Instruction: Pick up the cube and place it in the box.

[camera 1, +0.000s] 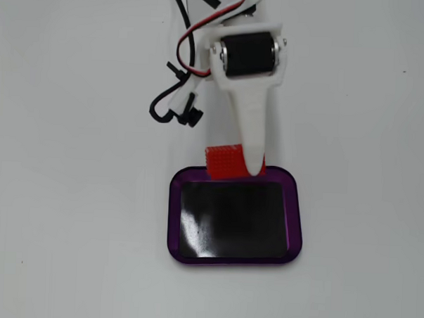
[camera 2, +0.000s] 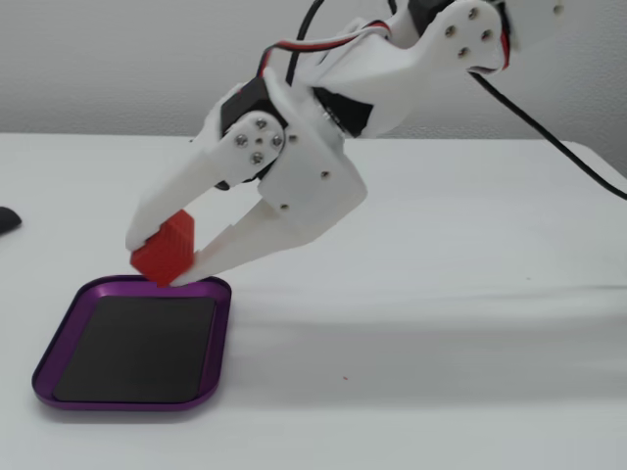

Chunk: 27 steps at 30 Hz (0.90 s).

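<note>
in a fixed view looking straight down: pickup judged done, placing not yet. red cube (camera 1: pixel 226 162) clamped in the white end effector (camera 1: pixel 248 167), poking out to the left of the tapered upper finger and overlapping the far rim of the box (camera 1: pixel 232 260). not yet inside, as far as this angle tells; height above the tray unreadable from here. black bottom of the box bare and glossy, catching a pale reflection at its left side; purple rim shiny, corners rounded. cube face covered in a fine dotted grain, edges crisp. end effector of matte white plastic, a dark cylindrical motor at its base, red, white and black wires (camera 1: pixel 178 87) looping off to the left over the plain white table (camera 1: pixel 69 195). in another fixed view from the side: cube (camera 2: pixel 165 249) gripped between the two white fingers of the end effector (camera 2: pixel 167 257), tilted, held clear of the table and hovering just above the far edge of the box (camera 2: pixel 125 395), seemingly over the rim rather than over the middle. left to do, by this reading: carry the cube a little further over the black bottom, lower, let go. blocky, ridged texture plain on the cube's side here; tray shallow, its wall low and smooth; table matte, with a small dark object (camera 2: pixel 6 218) at the left edge, too cropped to name.
</note>
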{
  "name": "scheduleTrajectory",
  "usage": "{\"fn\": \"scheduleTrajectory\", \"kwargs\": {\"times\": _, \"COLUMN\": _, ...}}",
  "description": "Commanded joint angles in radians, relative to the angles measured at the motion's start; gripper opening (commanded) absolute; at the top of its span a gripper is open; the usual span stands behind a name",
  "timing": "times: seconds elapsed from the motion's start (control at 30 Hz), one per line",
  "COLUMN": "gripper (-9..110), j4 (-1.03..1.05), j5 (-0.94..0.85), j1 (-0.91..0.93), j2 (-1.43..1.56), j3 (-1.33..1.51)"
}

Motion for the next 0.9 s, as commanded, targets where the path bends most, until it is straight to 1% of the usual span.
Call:
{"fn": "scheduleTrajectory", "kwargs": {"times": 0.0, "gripper": 0, "j4": -0.021, "j5": 0.011, "j1": 0.005, "j2": -0.063, "j3": -0.109}}
{"fn": "scheduleTrajectory", "kwargs": {"times": 0.17, "gripper": 0, "j4": -0.021, "j5": 0.012, "j1": 0.002, "j2": -0.173, "j3": -0.158}}
{"fn": "scheduleTrajectory", "kwargs": {"times": 0.5, "gripper": 0, "j4": -0.018, "j5": 0.005, "j1": 0.002, "j2": -0.212, "j3": -0.15}}
{"fn": "scheduleTrajectory", "kwargs": {"times": 0.57, "gripper": 3, "j4": 0.003, "j5": 0.005, "j1": 0.002, "j2": -0.207, "j3": -0.155}}
{"fn": "scheduleTrajectory", "kwargs": {"times": 0.73, "gripper": 13, "j4": 0.078, "j5": 0.0, "j1": 0.002, "j2": -0.202, "j3": -0.158}}
{"fn": "scheduleTrajectory", "kwargs": {"times": 0.87, "gripper": 14, "j4": 0.094, "j5": -0.002, "j1": -0.003, "j2": -0.198, "j3": -0.158}}
